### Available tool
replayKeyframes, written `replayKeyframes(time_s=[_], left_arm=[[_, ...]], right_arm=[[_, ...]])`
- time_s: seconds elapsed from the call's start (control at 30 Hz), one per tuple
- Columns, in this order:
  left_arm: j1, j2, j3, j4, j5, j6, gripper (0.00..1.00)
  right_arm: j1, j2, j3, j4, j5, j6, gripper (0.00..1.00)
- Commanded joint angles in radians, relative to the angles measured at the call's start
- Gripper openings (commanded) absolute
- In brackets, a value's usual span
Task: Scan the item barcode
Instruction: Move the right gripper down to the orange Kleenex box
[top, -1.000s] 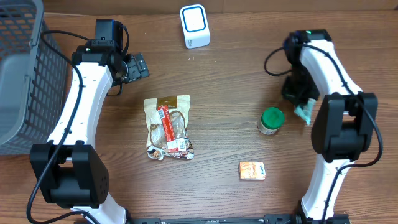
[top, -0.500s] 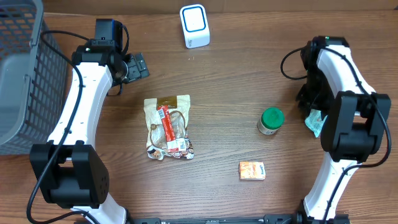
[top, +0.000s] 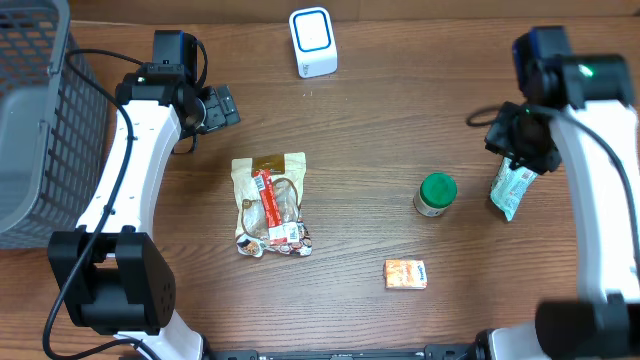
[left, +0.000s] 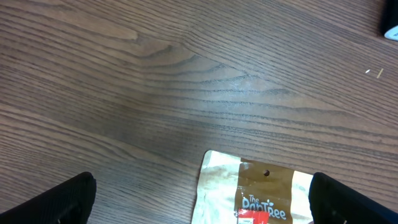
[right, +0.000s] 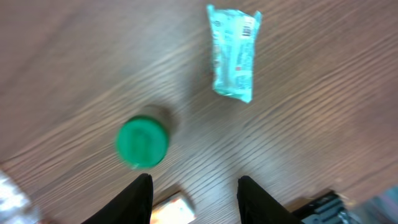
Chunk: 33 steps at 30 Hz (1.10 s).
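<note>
Two robot arms work at a wooden table (top: 390, 110) strewn with groceries. The right pincer (right: 196, 182) hangs above the table with its fingers partly spread and nothing between them. A teal packet (top: 511, 188) lies flat on the wood toward the table's right edge, clear of those fingers, with a patch of dark print (right: 250, 26) facing up at one end. A jar with a green lid (top: 436, 193) stands near the packet without touching it, and a small orange box (top: 405, 274) lies closer to the front edge. The left pincer (top: 222, 105) is spread wide and holds nothing, hovering over bare wood near the top of a tan snack bag (top: 270, 204) at the table's middle. A white-and-blue scanner (top: 313, 42) stands at the far edge, well apart from the packet. A grey mesh basket (top: 30, 110) sits at the far left.
</note>
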Motion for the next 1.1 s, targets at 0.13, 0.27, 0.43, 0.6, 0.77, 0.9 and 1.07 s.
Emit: replayKeyframes(time_s=[0.13,0.27,0.43,0.6,0.77,0.9,1.07], left_arm=[[-0.003,-0.017,0.022,0.002,0.008,-0.007,1.00],[-0.003,-0.017,0.022,0.002,0.008,-0.007,1.00],[-0.003,-0.017,0.022,0.002,0.008,-0.007,1.00],[-0.003,-0.017,0.022,0.002,0.008,-0.007,1.00],[-0.003,-0.017,0.022,0.002,0.008,-0.007,1.00],[-0.003,-0.017,0.022,0.002,0.008,-0.007,1.00],[-0.003,-0.017,0.022,0.002,0.008,-0.007,1.00]], right_arm=[[0.024,-0.130,-0.018,-0.019,-0.154,0.132,0.50],[0.030,-0.131,-0.096,-0.016,-0.283,0.172,0.44],[0.097,-0.131,-0.299,0.017,-0.296,0.368,0.40],[0.202,-0.130,-0.588,0.150,-0.282,0.589,0.40],[0.307,-0.130,-0.851,0.367,-0.291,0.831,0.41],[0.360,-0.130,-0.988,0.564,-0.327,0.949,0.44],[0.391,-0.130,-1.033,0.697,-0.360,0.999,0.44]])
